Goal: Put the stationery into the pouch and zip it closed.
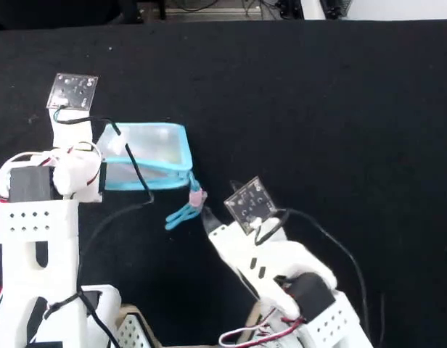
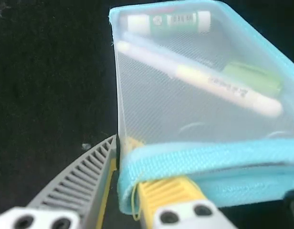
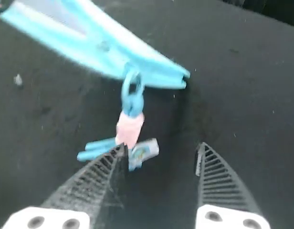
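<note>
Nearest my left wrist camera is the left gripper, with one grey ribbed finger and one yellow-padded finger. The two are pinched together on the left near corner of the pouch, and that corner is all they hold. Through the clear mesh side I see the stationery inside: a green and white tube, a long white pen lying aslant, and a green item just beside the pen.

From the high view, the pouch is held up off the cloth at the left of the table, its teal zip edge along the near side. A black cable from the left arm crosses over it. The pull, a blue ring with a pink and blue tag, hangs from the pouch's right near corner in the air.

My right gripper sits just near of the pull with its jaws spread wide and nothing between them. One fingertip is right at the tag, and I cannot tell whether it touches.

Black cloth covers the whole table, and a pale speck lies on it near the pouch. Beyond the far edge I see a thin strip of room with dark gear and cables, and a pale patch at the far right.
</note>
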`<action>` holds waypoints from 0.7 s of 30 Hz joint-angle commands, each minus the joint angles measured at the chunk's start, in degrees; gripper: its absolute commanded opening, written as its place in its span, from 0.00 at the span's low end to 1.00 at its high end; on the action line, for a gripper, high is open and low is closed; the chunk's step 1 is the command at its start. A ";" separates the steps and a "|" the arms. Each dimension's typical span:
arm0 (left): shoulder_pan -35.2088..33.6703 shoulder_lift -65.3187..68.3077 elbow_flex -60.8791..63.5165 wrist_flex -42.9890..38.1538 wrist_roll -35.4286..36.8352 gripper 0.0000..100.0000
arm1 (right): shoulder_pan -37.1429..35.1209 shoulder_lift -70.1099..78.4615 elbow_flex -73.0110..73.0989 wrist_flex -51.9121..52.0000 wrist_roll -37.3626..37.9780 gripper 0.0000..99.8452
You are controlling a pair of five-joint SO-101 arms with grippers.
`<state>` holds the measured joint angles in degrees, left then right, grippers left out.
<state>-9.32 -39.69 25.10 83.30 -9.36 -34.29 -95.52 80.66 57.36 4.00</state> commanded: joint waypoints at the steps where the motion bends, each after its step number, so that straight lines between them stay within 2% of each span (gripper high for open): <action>1: -0.31 0.26 1.89 -1.23 2.55 0.03 | -0.97 -0.48 -3.74 2.99 -0.09 0.23; 9: -0.22 0.35 3.74 -1.32 2.46 0.03 | -1.49 -0.57 -4.09 3.16 -0.62 0.23; 12: -0.22 0.35 4.00 -1.32 2.46 0.03 | -7.12 -0.57 -3.47 2.99 -0.62 0.23; 15: -0.22 0.35 4.18 -1.32 2.55 0.03 | -11.25 -0.57 0.22 -1.58 -0.62 0.23; 21: -0.22 0.35 4.88 -1.23 2.55 0.03 | -7.91 -0.57 6.64 -15.30 -0.62 0.23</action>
<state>-9.32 -39.78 28.26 82.07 -7.69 -44.31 -95.43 86.64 48.31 3.91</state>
